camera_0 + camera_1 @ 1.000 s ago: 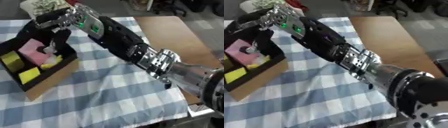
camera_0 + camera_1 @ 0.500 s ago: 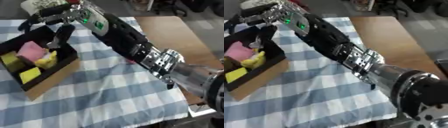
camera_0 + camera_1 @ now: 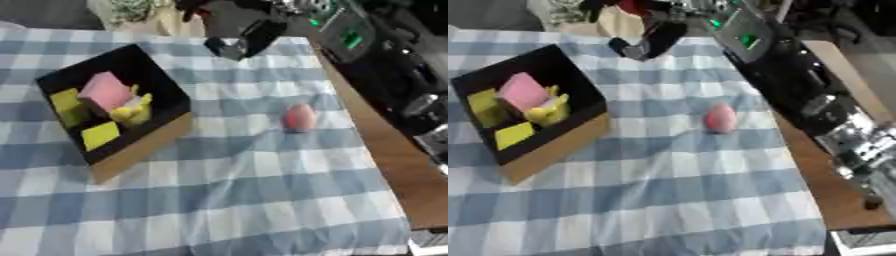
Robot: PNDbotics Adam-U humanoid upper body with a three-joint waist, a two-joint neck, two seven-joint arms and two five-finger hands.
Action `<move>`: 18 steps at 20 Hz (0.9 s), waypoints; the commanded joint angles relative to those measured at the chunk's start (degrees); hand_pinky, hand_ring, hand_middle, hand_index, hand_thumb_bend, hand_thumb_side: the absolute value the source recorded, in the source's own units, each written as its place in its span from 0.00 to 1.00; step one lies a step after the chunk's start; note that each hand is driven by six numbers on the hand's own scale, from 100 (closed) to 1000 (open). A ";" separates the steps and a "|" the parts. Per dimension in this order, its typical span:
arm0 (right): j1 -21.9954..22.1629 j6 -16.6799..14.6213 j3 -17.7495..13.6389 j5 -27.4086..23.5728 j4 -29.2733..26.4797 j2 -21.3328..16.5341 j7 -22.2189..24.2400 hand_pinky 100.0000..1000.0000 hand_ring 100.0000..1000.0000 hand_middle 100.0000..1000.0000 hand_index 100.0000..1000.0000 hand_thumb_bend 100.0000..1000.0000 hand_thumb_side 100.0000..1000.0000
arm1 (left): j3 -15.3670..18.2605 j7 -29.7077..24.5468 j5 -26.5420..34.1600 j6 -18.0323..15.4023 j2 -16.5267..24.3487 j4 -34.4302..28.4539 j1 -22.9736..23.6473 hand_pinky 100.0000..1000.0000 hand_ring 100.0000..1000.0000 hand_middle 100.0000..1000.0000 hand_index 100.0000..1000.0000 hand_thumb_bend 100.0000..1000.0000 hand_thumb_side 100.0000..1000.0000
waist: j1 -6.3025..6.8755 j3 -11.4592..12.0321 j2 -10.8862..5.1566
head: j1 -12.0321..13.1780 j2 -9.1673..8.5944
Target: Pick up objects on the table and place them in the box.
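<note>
A black-lined cardboard box (image 3: 142, 147) lies askew on the left of the checked cloth. It holds a pink block (image 3: 105, 91), a small yellow figure (image 3: 131, 111) and two yellow blocks (image 3: 99, 135). A pink egg-shaped object (image 3: 299, 117) sits on the cloth to the right of the box. My right hand (image 3: 249, 32) hangs over the far edge of the cloth, beyond the box's far corner, fingers relaxed and holding nothing. Its black arm runs down the right side. My left hand is nowhere in the views.
Blue-and-white checked cloth (image 3: 245, 200) covers the table; bare wood (image 3: 389, 165) shows along the right edge under my arm. A pale object with a green pattern (image 3: 140, 12) stands at the far edge, left of my hand.
My right hand has drawn back from over the box toward the far edge and to the right. The camera has shifted, and the pink egg-shaped object now shows.
</note>
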 commanded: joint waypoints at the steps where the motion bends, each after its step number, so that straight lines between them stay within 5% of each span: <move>1: 3.50 0.54 -3.73 -2.53 -5.43 -6.24 -3.75 0.95 1.00 0.74 0.92 0.00 0.04 | 0.22 -0.21 -0.26 1.03 1.62 -0.86 -0.14 0.73 0.85 0.78 0.77 0.52 0.46 | 1.13 -0.78 -0.76 | 1.79 0.30; 11: 21.72 -0.02 -10.99 -0.82 -14.07 -8.75 -9.25 0.95 1.00 0.70 0.90 0.00 0.01 | 0.20 -0.81 0.12 3.10 1.61 -0.86 1.49 0.74 0.87 0.79 0.77 0.50 0.48 | 2.95 -5.13 0.53 | 6.60 0.30; 18: 27.23 -4.49 -12.33 4.26 -12.84 -8.68 -7.03 0.95 1.00 0.72 0.91 0.00 0.00 | -0.01 -1.62 0.44 4.00 1.31 -0.86 1.85 0.74 0.88 0.80 0.77 0.49 0.49 | 3.43 -6.16 0.83 | 6.86 0.30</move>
